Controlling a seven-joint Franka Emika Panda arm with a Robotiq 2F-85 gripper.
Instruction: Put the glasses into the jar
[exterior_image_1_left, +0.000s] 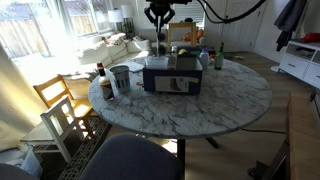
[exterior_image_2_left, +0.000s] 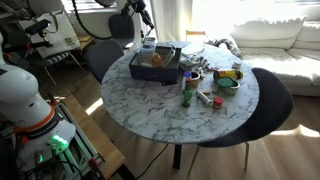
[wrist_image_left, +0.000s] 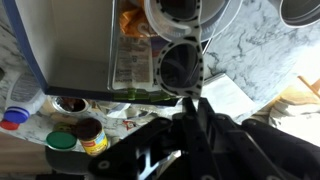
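1. The pincer (wrist_image_left: 192, 105) seems pressed onto the glasses (wrist_image_left: 180, 66) at the frame (the contact is dark, so I am not sure). The lenses stick out beyond its tips, probably so they can go in end first.
2. In an exterior view the pincer (exterior_image_1_left: 160, 40) hangs above the box (exterior_image_1_left: 170, 72), high enough to clear it.
3. The jar (exterior_image_1_left: 120, 78) stands open-mouthed on the tabletop (exterior_image_1_left: 230, 100) beside the box and apart from the glasses. Carrying them across looks like the step in hand.

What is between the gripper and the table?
The glasses, held by the gripper, hang above the box; the wrist view shows this.
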